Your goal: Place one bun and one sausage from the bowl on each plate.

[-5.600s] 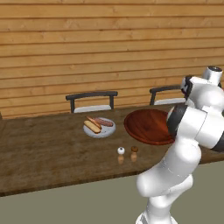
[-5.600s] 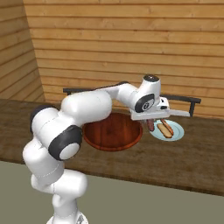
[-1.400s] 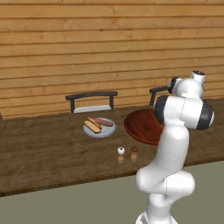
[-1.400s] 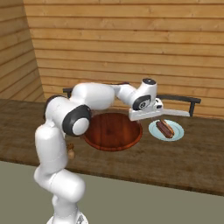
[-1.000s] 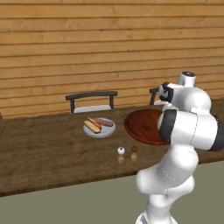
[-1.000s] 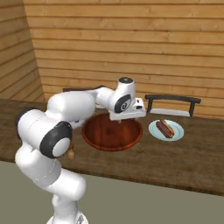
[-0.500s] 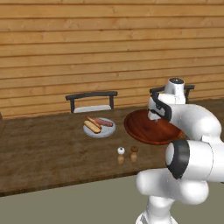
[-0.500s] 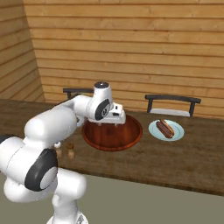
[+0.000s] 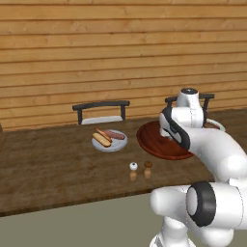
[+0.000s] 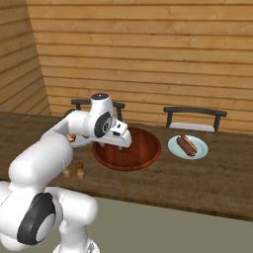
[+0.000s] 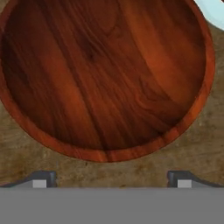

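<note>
From the left base view, the wooden bowl (image 9: 159, 144) sits on the long dark table (image 9: 48, 164), partly hidden behind the white arm (image 9: 202, 144) that bends across it. To the left of the bowl lies a plate (image 9: 110, 141) with a bun (image 9: 101, 140) and a sausage (image 9: 114, 134) side by side on it. In front of these, nearer the table's edge, stand two small shakers (image 9: 140, 170), one white-topped and one dark-topped, close together. Two dark chairs (image 9: 100, 111) are drawn up on the far side of the table, against a plank wall (image 9: 96, 48).

From the right base view, the arm reaches over the bowl (image 10: 143, 146), with the hand hanging above the bowl's left part. The gripper (image 10: 121, 143) points down toward the wood. The bowl looks bare inside. To its right, well apart, a second plate (image 10: 188, 147) holds a bun (image 10: 186, 144) and a dark sausage lying in it. The first plate (image 10: 79, 142) peeks out behind the arm on the left, and the shakers (image 10: 73, 170) stand in front of it.

In the hand view, the bowl (image 11: 105, 74) spreads out below, its glossy rim curving round a bare wooden floor. The two fingertips (image 11: 41, 179) stand far apart at the bottom, spread wide with nothing between them. A pale sliver of a plate (image 11: 214, 11) shows at the upper right corner, just beside the bowl's rim.
</note>
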Motion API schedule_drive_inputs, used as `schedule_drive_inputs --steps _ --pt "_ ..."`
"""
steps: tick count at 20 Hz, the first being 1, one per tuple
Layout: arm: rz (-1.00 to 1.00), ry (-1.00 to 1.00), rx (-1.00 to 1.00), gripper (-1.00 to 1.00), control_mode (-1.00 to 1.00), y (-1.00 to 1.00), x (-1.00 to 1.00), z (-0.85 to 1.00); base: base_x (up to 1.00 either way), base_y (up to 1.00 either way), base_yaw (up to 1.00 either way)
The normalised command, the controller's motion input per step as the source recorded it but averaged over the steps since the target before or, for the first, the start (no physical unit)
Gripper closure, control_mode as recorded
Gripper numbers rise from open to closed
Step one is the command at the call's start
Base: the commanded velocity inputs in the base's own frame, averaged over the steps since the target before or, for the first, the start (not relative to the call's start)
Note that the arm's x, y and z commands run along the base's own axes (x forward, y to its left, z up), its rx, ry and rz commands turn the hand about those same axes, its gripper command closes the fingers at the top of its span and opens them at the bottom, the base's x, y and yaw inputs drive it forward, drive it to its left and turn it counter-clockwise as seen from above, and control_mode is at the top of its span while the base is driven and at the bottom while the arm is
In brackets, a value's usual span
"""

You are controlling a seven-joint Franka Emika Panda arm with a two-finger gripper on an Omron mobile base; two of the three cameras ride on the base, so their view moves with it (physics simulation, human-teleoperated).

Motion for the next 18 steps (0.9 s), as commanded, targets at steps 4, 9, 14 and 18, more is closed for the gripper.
schedule_drive_inputs --steps 4,9,14,18 --pt "0.02 0.00 0.01 -1.00 -1.00 0.00 -0.64 0.21 0.00 0.00 0.00" --pt "0.16 0.11 0.00 -1.00 -1.00 0.09 -0.51 0.25 0.00 0.00 0.00" --pt "0.16 0.03 0.00 -1.00 -1.00 0.00 -0.84 0.50 0.00 0.00 0.00" --pt "0.15 -0.05 0.02 -1.00 -1.00 0.13 -0.86 0.24 0.00 0.00 0.00"
